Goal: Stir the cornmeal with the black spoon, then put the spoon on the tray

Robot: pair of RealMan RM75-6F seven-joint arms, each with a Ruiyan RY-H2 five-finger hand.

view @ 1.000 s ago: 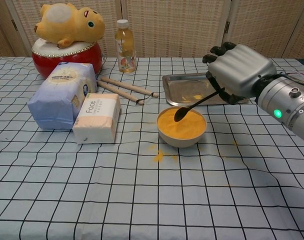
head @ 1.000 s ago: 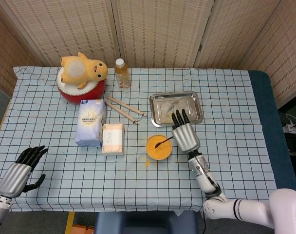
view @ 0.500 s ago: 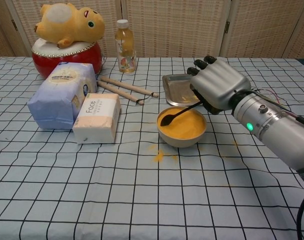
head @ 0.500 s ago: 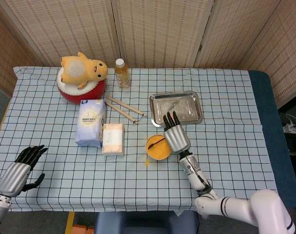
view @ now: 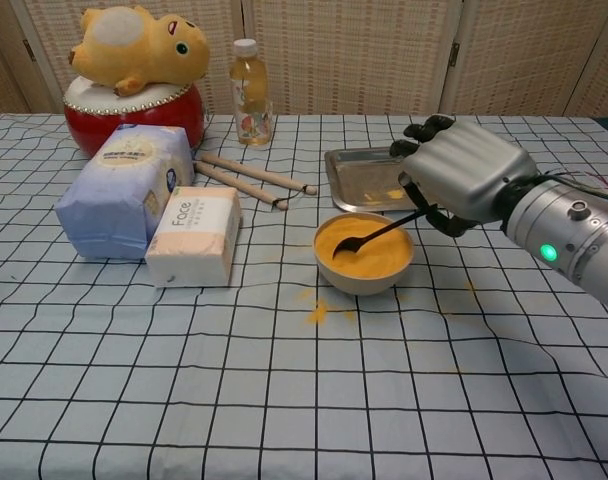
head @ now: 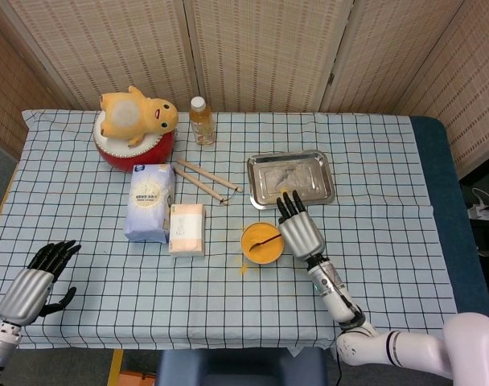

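The counter wears a checked cloth. On it lie a drum, bottle, two sticks, bag, tissue pack, tray, bowl, and spilled cornmeal.

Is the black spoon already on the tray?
No, the right hand holds the black spoon with its tip in the cornmeal bowl, short of the tray.

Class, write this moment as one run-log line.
phase: stirring | right hand: holds black spoon, tip in cornmeal | left hand: idle, holds nothing | tray: no spoon yet
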